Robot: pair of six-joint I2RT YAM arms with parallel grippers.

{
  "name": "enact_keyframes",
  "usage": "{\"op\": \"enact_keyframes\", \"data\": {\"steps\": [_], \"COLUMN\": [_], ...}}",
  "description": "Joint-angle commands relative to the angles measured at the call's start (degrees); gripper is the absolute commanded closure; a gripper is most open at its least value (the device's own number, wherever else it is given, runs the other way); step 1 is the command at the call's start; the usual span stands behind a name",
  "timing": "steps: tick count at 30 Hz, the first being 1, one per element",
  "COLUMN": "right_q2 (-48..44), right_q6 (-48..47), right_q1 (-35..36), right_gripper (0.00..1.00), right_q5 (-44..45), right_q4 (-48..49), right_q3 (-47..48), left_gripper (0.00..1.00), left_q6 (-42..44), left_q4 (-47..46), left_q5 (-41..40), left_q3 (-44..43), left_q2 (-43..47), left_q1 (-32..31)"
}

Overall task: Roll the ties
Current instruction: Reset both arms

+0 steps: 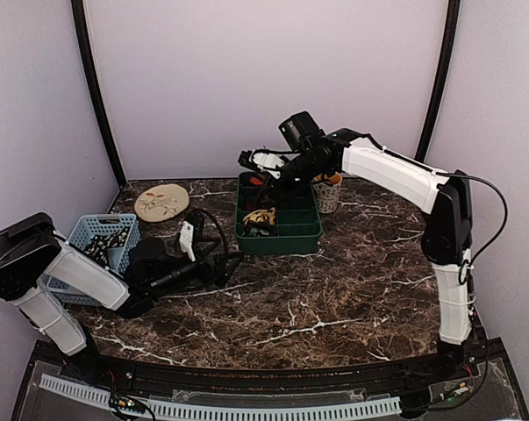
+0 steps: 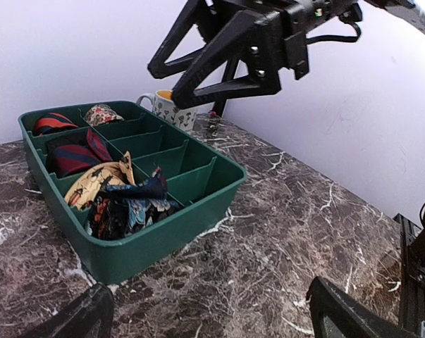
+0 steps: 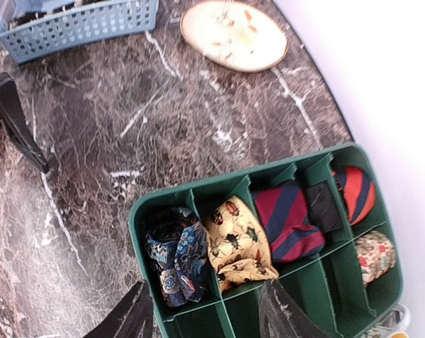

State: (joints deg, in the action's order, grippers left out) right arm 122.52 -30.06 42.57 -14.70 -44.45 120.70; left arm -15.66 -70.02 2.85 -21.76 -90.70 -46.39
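Wide-open left gripper point(image 2: 205, 320) frames the bottom edge, holding nothing. Rolled ties point(image 2: 124, 204) fill the green tray point(image 2: 163, 236) at centre left, and the right gripper point(image 2: 166, 84) hangs half open and empty at the top. Right wrist: the ties lie just above its parted jaws; blue basket point(image 3: 78, 28) and round plate point(image 3: 233, 35) are at the top. Overhead: a mug point(image 1: 327, 195) stands right of the tray.

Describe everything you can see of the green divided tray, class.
The green tray looks like moulded plastic: a rectangular box split by dividers into two rows of compartments. It sits flat on the marbled table. One row holds a dark blue floral tie, a yellow insect-print tie, a red-and-navy striped tie and a striped coil. A cream floral coil fills the other row's end compartment; the rest of that row looks empty. A mug stands by its far corner.
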Motion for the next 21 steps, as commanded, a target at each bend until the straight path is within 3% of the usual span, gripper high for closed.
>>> {"op": "enact_keyframes", "data": {"steps": [1,5,8,11,17,21], "right_q2": [-5.24,-6.51,-4.00,-0.30,1.55,5.49], "right_q6": [2.35,4.93,7.97,9.40,7.59,7.49], "right_q1": [0.14,-0.69,-0.73,-0.68,-0.64,-0.64], "right_gripper": [0.49,0.51,0.58,0.65,0.64,0.65], "right_q5": [-1.18,-4.05,-4.92,-6.54,-7.85,-7.68], "right_q4": [6.92,9.00,8.23,5.22,8.09,6.11], "right_q3": [-4.69,-7.54,-6.34,-4.27,-8.58,-4.83], "left_gripper": [0.01,0.01,0.01,0.01,0.01,0.01], "left_q6": [1.68,2.81,3.09,2.06,-1.86,-2.60], "left_q4": [13.09,34.76,42.90,44.95,43.73,42.99], "left_q5": [-4.61,-9.17,-13.26,-14.21,-11.61,-11.08], "left_q3": [-4.74,-13.68,-18.02,-18.60,-15.78,-13.88], "left_q2": [5.61,7.52,7.53,8.24,11.24,13.07], "left_q1": [0.40,1.01,1.36,2.22,5.67,7.06]}}
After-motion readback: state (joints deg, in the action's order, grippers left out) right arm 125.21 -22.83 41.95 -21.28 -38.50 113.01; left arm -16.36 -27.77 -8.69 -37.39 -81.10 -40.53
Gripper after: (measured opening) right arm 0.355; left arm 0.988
